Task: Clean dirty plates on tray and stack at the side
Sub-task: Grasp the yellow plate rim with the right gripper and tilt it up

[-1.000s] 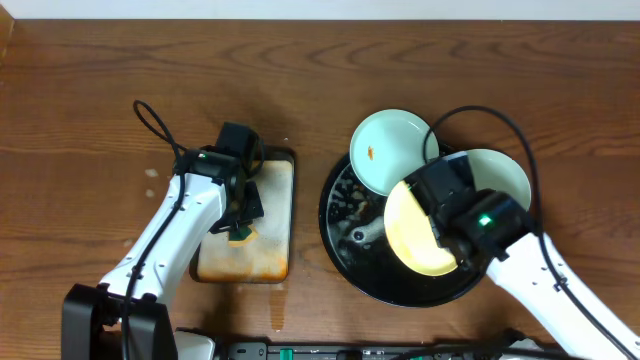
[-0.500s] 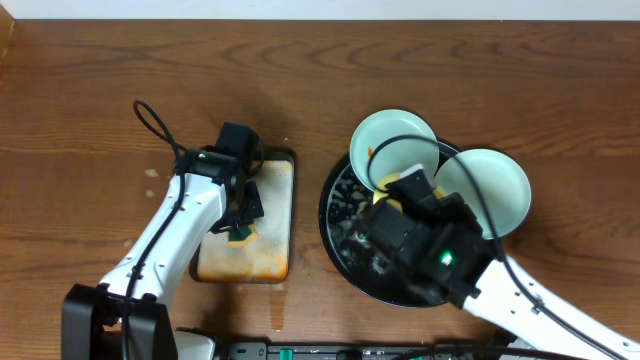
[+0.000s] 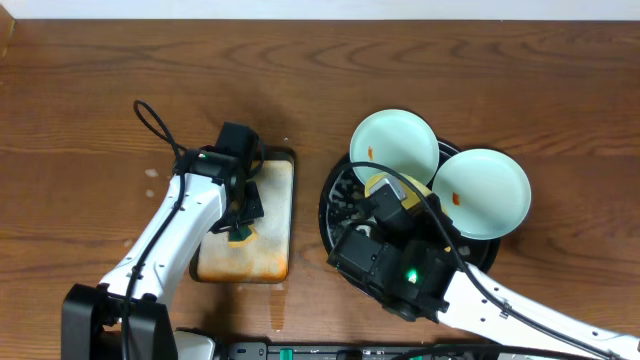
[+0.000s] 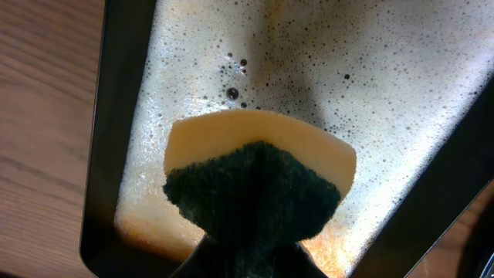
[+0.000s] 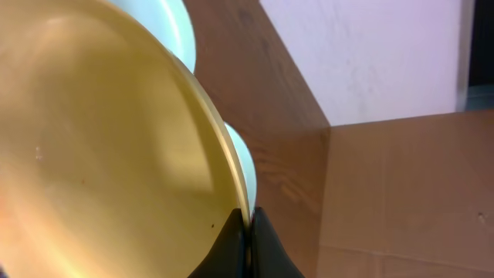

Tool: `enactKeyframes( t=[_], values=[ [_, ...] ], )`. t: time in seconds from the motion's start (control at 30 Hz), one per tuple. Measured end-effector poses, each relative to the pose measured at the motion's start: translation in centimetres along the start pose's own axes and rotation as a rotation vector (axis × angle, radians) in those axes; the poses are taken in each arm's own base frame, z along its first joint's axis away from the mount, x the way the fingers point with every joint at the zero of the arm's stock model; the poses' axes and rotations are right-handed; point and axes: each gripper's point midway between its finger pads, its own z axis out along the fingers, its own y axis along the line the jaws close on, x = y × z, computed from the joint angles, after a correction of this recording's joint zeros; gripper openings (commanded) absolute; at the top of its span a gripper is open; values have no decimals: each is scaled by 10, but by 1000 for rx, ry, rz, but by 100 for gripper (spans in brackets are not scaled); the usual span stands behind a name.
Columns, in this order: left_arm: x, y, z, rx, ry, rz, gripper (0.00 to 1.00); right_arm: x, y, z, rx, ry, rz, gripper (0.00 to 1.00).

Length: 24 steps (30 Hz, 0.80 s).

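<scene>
My right gripper [image 5: 248, 222] is shut on the rim of the pale yellow plate [image 5: 100, 154], which stands tilted up on its edge over the black tray [image 3: 327, 205]. Seen from overhead, only a sliver of that yellow plate [image 3: 380, 183] shows beside the right arm. Two mint-blue plates rest on the tray's far rim: one [image 3: 394, 148] at the back, one [image 3: 484, 190] at the right, each with a small orange smear. My left gripper [image 4: 251, 259] is shut on a yellow sponge with a green scouring side [image 4: 258, 181], held over the soapy metal tray [image 4: 370, 93].
The rectangular orange-stained metal tray [image 3: 270, 255] lies left of the black tray on the wooden table [image 3: 80, 120]. Pale soap suds lie on the black tray's left side [image 3: 345, 200]. A cardboard box [image 5: 401, 193] shows beyond the table edge.
My right arm has swung left and nearer, tipping the yellow plate from flat to on edge and uncovering the right mint plate. The left arm has not moved.
</scene>
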Motion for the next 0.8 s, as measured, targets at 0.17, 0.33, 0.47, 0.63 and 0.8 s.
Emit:
enactKeyframes(
  t=[0.17,0.33,0.47,0.63,0.8],
  values=[
    [0,0,0,0,0,0,17,-1,-3,0,20,-6,0,1],
    [0,0,0,0,0,0,16,-1,-4,0,25,-7,0,1],
    [0,0,0,0,0,0,17,-1,-4,0,25,-7,0,1],
    [0,0,0,0,0,0,17,-1,-4,0,25,-7,0,1],
    [0,0,0,0,0,0,17,-1,-4,0,24,-7,1,1]
  ],
)
